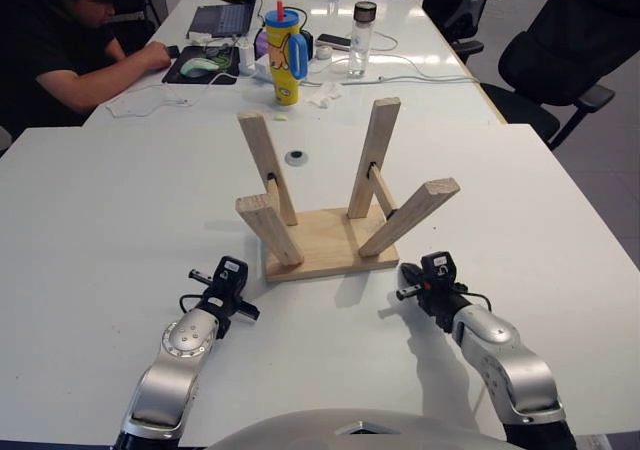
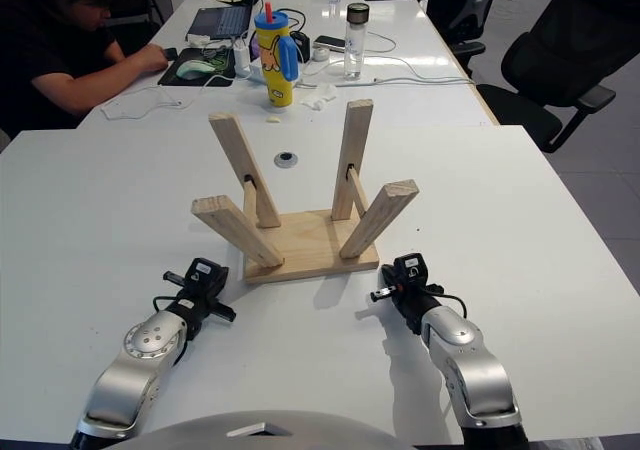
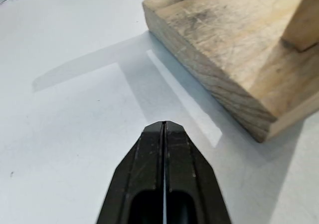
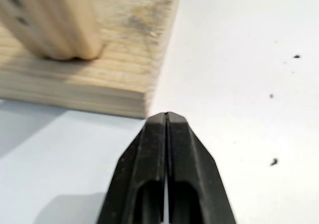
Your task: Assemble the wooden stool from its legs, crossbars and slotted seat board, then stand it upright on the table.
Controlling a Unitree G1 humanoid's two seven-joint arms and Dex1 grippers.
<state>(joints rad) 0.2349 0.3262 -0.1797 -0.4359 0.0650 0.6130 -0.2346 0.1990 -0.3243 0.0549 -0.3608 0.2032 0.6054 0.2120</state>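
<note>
Pale wooden stool [image 1: 325, 242] lies upturned at frame centre, legs up. Left claw [image 3: 164, 127] and right claw [image 4: 166, 117], both clenched empty, flank its near corners, the right one closer.

You have bare white tabletop [image 1: 90, 230] to the left, right and front of the upturned pale wooden stool [image 1: 362, 185]. Its near left leg [image 1: 268, 228] and near right leg [image 1: 410, 216] splay outward over the front corners of the seat board [image 1: 320, 245], blocking an approach from above there. Between those two legs the gap is open to the board.
</note>
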